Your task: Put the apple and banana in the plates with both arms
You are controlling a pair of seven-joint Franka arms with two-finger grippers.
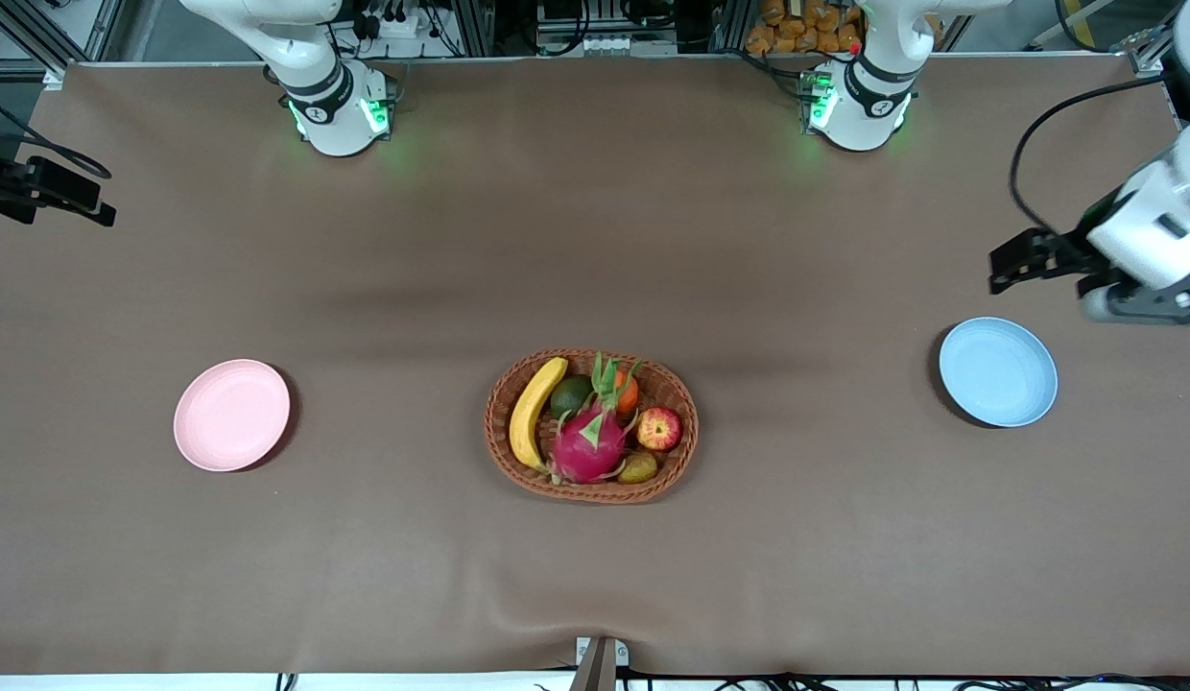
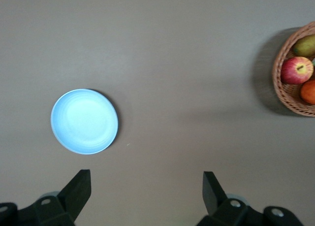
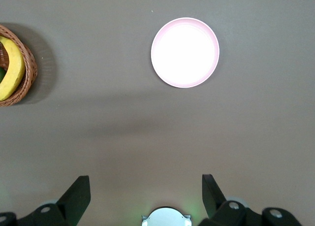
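The apple (image 1: 659, 428) and banana (image 1: 535, 411) are lying in the basket (image 1: 504, 451), frame centre. Pink plate (image 1: 231, 415) and blue plate (image 1: 998, 371) are sitting empty at either side. The left hand (image 2: 146, 186) and right hand (image 3: 146, 186) are hovering over bare tabletop (image 1: 595, 240), spread wide and empty, the left moving first while the right waits.

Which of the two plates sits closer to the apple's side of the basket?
The pale blue plate, toward the left arm's end of the table. The apple lies at that end of the basket; the pink plate is nearer the banana.
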